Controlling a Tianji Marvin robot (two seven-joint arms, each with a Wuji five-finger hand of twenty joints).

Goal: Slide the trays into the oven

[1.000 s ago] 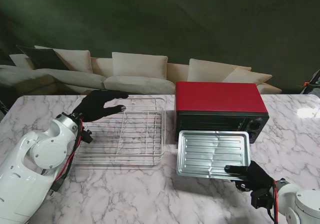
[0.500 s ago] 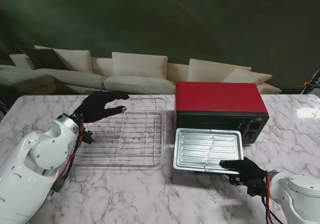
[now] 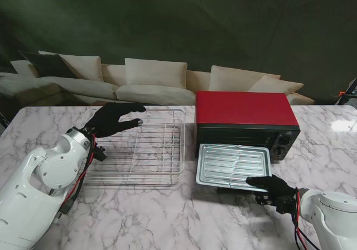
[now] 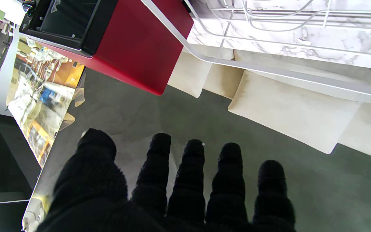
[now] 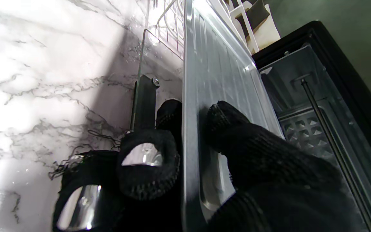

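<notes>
Insertion was barely begun: baking tray (image 3: 234, 165) was gripped by right hand (image 3: 271, 187) at oven (image 3: 245, 123) mouth, while wire rack (image 3: 139, 148) lay untouched beneath open-fingered left hand (image 3: 114, 118).

High stand view down over marble table (image 3: 167, 216), wrist views close along fingers, all sharing red oven (image 3: 244, 116).

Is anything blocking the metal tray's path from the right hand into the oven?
Nothing visible. The right hand pinches the metal tray by its near rim, and the tray's far edge is already at the oven mouth. The right wrist view shows the cavity open ahead.
</notes>
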